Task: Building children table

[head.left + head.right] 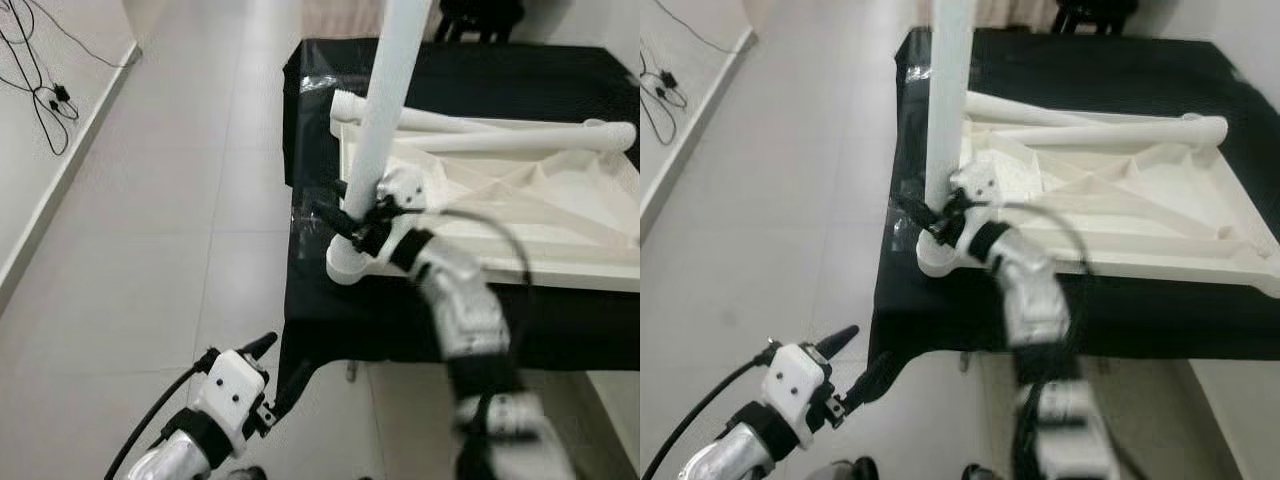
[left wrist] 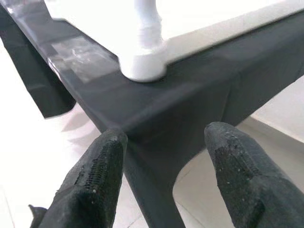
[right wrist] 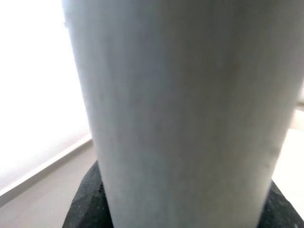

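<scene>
A white children's tabletop lies upside down on a black-covered table. One white leg stands upright in the socket at the tabletop's near-left corner. My right gripper is shut on that leg just above the socket; the leg sits close against its black fingers. Two more white legs lie loose along the far side of the tabletop. My left gripper hangs open below the table's near-left corner, its fingers apart with nothing between them.
Pale tiled floor spreads to the left of the table. Black cables lie by the left wall. The black cloth drapes over the table's near edge. A dark chair base stands beyond the table's far edge.
</scene>
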Motion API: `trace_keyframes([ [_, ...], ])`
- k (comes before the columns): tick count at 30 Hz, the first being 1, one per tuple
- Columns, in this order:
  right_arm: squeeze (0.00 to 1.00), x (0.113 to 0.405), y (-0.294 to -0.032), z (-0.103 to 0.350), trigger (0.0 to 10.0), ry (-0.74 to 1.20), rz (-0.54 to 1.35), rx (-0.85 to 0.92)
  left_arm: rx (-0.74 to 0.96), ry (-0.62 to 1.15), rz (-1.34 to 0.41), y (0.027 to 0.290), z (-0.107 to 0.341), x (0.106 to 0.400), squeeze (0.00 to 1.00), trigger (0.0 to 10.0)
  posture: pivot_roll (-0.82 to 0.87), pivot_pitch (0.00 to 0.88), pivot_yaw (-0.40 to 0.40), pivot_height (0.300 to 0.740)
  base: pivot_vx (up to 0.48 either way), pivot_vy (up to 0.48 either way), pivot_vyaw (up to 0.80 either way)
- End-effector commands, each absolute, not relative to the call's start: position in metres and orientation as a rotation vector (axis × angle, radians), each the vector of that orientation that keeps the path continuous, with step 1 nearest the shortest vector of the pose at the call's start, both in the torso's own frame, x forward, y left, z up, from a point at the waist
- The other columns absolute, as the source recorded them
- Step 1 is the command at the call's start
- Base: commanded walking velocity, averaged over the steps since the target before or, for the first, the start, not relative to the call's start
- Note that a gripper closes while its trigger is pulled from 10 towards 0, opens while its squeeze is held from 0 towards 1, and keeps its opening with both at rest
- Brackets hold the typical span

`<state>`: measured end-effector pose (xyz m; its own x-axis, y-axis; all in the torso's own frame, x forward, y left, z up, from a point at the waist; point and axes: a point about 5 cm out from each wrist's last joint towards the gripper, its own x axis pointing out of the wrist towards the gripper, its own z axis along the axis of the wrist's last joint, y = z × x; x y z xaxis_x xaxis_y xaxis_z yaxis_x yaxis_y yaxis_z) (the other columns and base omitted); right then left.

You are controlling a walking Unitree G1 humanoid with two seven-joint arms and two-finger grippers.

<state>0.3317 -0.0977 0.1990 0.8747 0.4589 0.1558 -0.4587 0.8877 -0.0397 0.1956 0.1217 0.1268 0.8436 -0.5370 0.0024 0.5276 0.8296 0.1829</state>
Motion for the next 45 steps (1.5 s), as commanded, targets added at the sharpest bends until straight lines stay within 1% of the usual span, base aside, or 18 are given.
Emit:
trace_keyframes([
  [1, 0.0, 0.324, -0.107, 0.143, 0.0, 0.133, 0.379, 0.019, 0.177, -0.025, -0.572, 0.124, 0.121, 0.193, 0.0, 10.0, 0.04, 0.231, -0.027, 0.74, 0.0, 0.0, 0.0],
  [2, 0.0, 0.316, -0.103, 0.136, 0.0, 0.136, 0.317, 0.018, 0.177, -0.024, -0.572, 0.125, 0.121, 0.194, 0.0, 10.0, 0.03, 0.224, -0.017, 0.74, 0.0, 0.0, 0.0],
  [9, 0.0, 0.327, -0.092, 0.14, 0.0, 0.083, 0.36, -0.039, 0.177, -0.019, -0.578, 0.126, 0.119, 0.199, 0.0, 10.0, 0.03, 0.205, -0.018, 0.74, 0.0, 0.0, 0.0],
  [10, 0.0, 0.332, -0.093, 0.145, 10.0, 0.063, 0.372, -0.041, 0.179, -0.021, -0.575, 0.127, 0.119, 0.2, 0.0, 10.0, 0.03, 0.203, -0.019, 0.74, 0.0, 0.0, 0.0],
  [12, 0.0, 0.332, -0.093, 0.145, 10.0, 0.063, 0.372, -0.041, 0.179, -0.021, -0.575, 0.127, 0.119, 0.2, 0.0, 10.0, 0.03, 0.203, -0.019, 0.74, 0.0, 0.0, 0.0],
  [13, 1.0, 0.336, -0.093, 0.152, 10.0, 0.031, 0.418, -0.035, 0.181, -0.022, -0.57, 0.127, 0.119, 0.201, 0.0, 10.0, 0.03, 0.199, -0.02, 0.74, 0.0, 0.0, 0.0],
  [16, 1.0, 0.339, -0.09, 0.162, 10.0, -0.006, 0.502, -0.015, 0.182, -0.023, -0.567, 0.127, 0.119, 0.202, 0.0, 10.0, 0.04, 0.195, -0.025, 0.74, 0.0, 0.0, 0.0],
  [18, 1.0, 0.341, -0.087, 0.189, 10.0, -0.092, 0.773, -0.012, 0.184, -0.025, -0.564, 0.126, 0.118, 0.204, 0.0, 10.0, 0.03, 0.191, -0.026, 0.74, 0.0, 0.0, 0.0],
  [19, 1.0, 0.341, -0.087, 0.189, 10.0, -0.092, 0.773, -0.012, 0.184, -0.025, -0.564, 0.126, 0.118, 0.204, 0.0, 10.0, 0.03, 0.191, -0.026, 0.74, 0.0, 0.0, 0.0],
  [20, 1.0, 0.34, -0.089, 0.2, 10.0, -0.127, 0.915, -0.059, 0.184, -0.025, -0.564, 0.126, 0.118, 0.204, 0.0, 10.0, 0.04, 0.19, -0.028, 0.74, 0.0, 0.0, 0.0],
  [21, 0.54, 0.34, -0.092, 0.208, 10.0, -0.136, 1.032, -0.116, 0.184, -0.025, -0.565, 0.125, 0.118, 0.204, 0.0, 10.0, 0.04, 0.191, -0.031, 0.74, 0.0, 0.0, 0.0],
  [22, 0.54, 0.34, -0.092, 0.208, 10.0, -0.136, 1.032, -0.116, 0.184, -0.025, -0.565, 0.125, 0.118, 0.204, 0.0, 10.0, 0.04, 0.191, -0.031, 0.74, 0.0, 0.0, 0.0],
  [23, 0.0, 0.342, -0.096, 0.212, 10.0, -0.134, 1.112, -0.165, 0.183, -0.026, -0.565, 0.125, 0.118, 0.204, 0.0, 10.0, 0.04, 0.191, -0.031, 0.74, 0.0, 0.0, 0.0],
  [27, 0.0, 0.355, -0.101, 0.221, 10.0, -0.102, 1.232, -0.191, 0.182, -0.026, -0.566, 0.123, 0.118, 0.203, 0.0, 10.0, 0.05, 0.2, -0.035, 0.74, 0.0, 0.0, 0.0],
  [33, 0.0, 0.363, -0.1, 0.227, 10.0, -0.075, 1.279, -0.168, 0.18, -0.026, -0.565, 0.123, 0.119, 0.201, 0.0, 10.0, 0.06, 0.207, -0.035, 0.74, 0.0, 0.0, 0.0],
  [34, 0.0, 0.366, -0.099, 0.227, 0.0, -0.071, 1.277, -0.164, 0.179, -0.027, -0.565, 0.122, 0.119, 0.2, 0.0, 10.0, 0.06, 0.212, -0.036, 0.74, 0.0, 0.0, 0.0],
  [43, 0.0, 0.369, -0.108, 0.226, 0.0, -0.063, 1.267, -0.152, 0.173, -0.029, -0.568, 0.12, 0.121, 0.198, 0.0, 10.0, 0.05, 0.225, -0.041, 0.74, 0.0, 0.0, 0.0],
  [45, 0.0, 0.369, -0.128, 0.217, 0.0, -0.072, 1.034, -0.164, 0.171, -0.033, -0.566, 0.119, 0.121, 0.197, 0.0, 10.0, 0.04, 0.236, -0.049, 0.74, 0.0, 0.0, 0.0],
])
